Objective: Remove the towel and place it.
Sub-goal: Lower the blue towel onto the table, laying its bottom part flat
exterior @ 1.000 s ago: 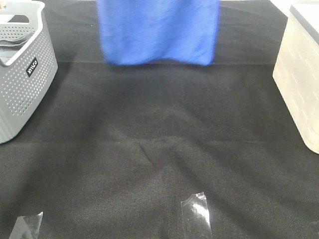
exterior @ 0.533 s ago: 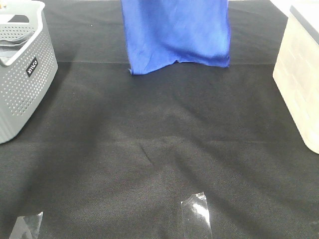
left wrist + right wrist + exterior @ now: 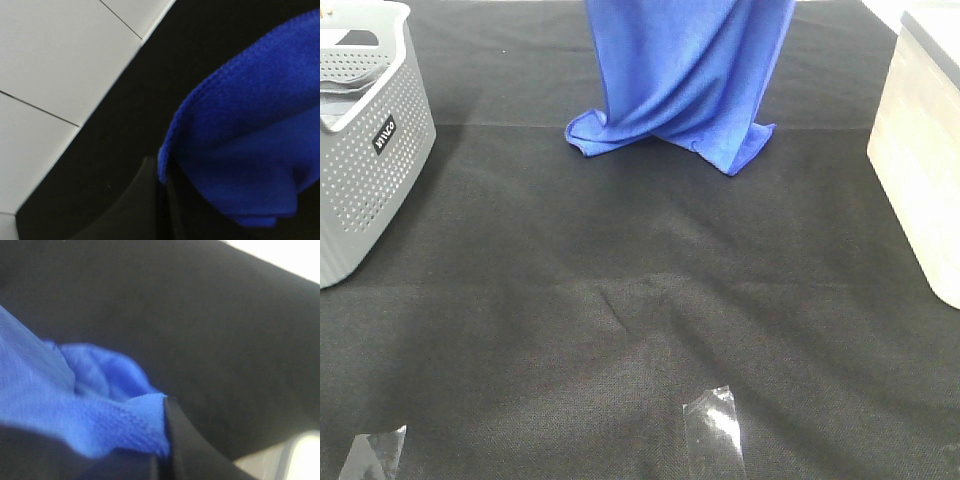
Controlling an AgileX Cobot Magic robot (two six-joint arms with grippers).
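In the left wrist view we see the left gripper (image 3: 161,192) with its jaws closed tight on the stitched edge of the towel (image 3: 250,145); the blue cloth bulges out from the dark finger, and beyond it lie black cloth and a white tiled floor (image 3: 55,65). In the right wrist view the right gripper (image 3: 166,437) is likewise pinched shut on another part of the towel's edge, a fold of blue fabric (image 3: 95,420) bunched against its finger above the black table cloth (image 3: 210,315). In the high view neither gripper shows. The towel (image 3: 690,70) hangs down from the top edge of the frame, a little right of centre, and its lower end rests crumpled on the black table cloth (image 3: 640,300), one corner spread to the left and one to the right. Well apart from it, a grey perforated basket (image 3: 370,170) stands at the left edge and a cream bin (image 3: 920,170) at the right edge. Two strips of clear tape (image 3: 713,425) lie on the cloth along the bottom of the frame.
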